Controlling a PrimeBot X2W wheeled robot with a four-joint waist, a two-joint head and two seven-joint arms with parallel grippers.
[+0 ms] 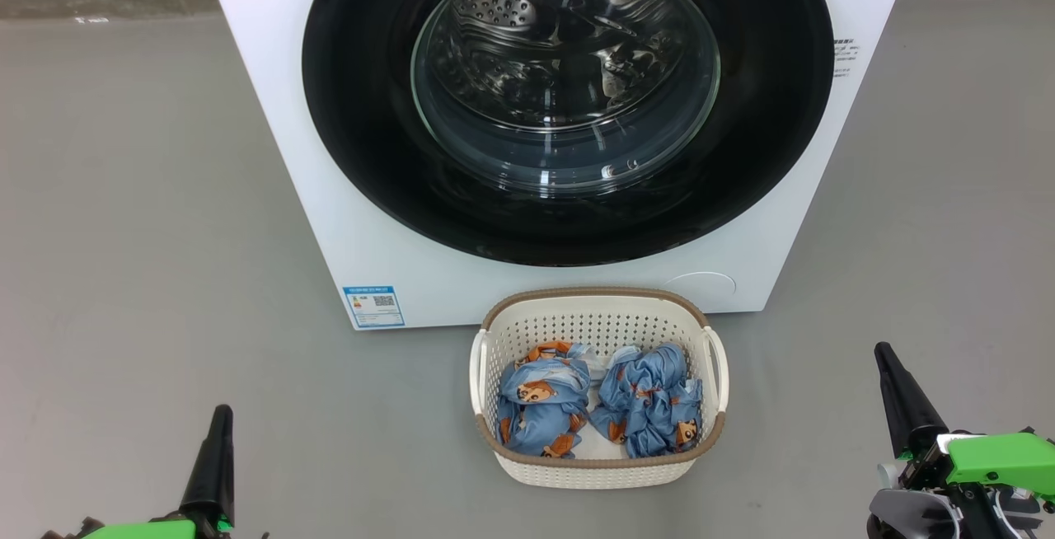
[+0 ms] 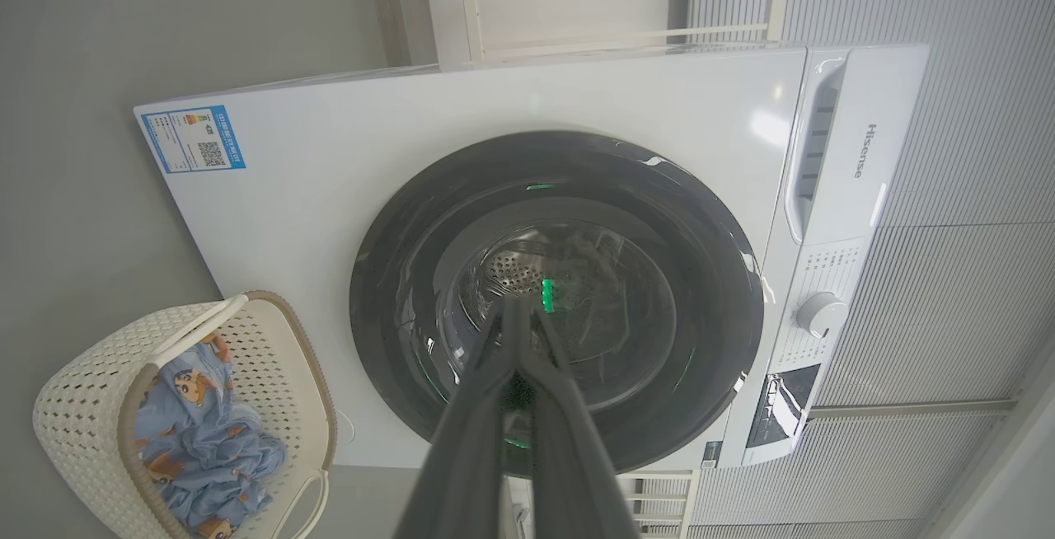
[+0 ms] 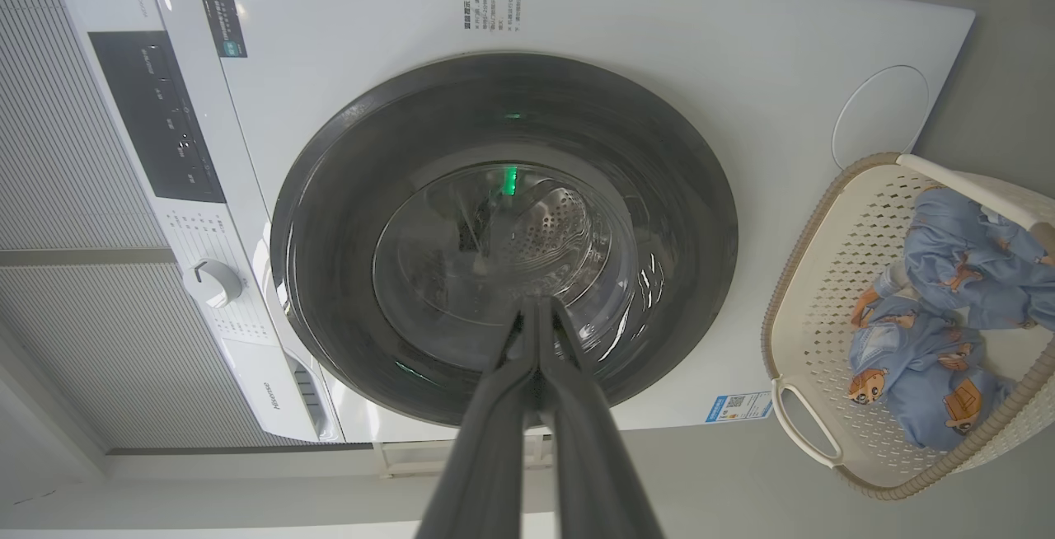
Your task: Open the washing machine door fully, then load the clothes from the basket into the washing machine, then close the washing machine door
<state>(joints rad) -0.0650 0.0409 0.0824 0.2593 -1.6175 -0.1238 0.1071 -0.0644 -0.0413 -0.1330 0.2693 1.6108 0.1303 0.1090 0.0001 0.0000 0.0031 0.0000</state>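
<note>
1. Washing machine [image 1: 272, 152]: white front-loader standing on the grey floor, straight ahead of both claws and well apart from their tips.
2. Washing machine door [image 1: 569, 94]: glossy black rim, bulging glass window. It is shut flush against the front, ahead of and above both claws, between them. No handle or recess can be made out on the rim. Step in hand, as judged: opening it, not yet begun. To do it well, bring one claw to the rim's outer edge on the side away from the hinge. Catch the edge with a fingertip, pull along the door's arc rather than straight back, and carry it fully round so the mouth is free for loading.
3. Basket [image 1: 597, 296]: cream perforated plastic with a brown rim. It sits on the floor just before the machine, below the door, between the two claws and well apart from each. It looks low enough for the door to pass over.
4. Clothes [image 1: 544, 407]: two crumpled blue cartoon-print garments, side by side inside the basket.
5. Left gripper [image 1: 221, 417]: fingers pressed together, holding nothing.
6. Right gripper [image 1: 886, 355]: likewise closed and empty.
</note>
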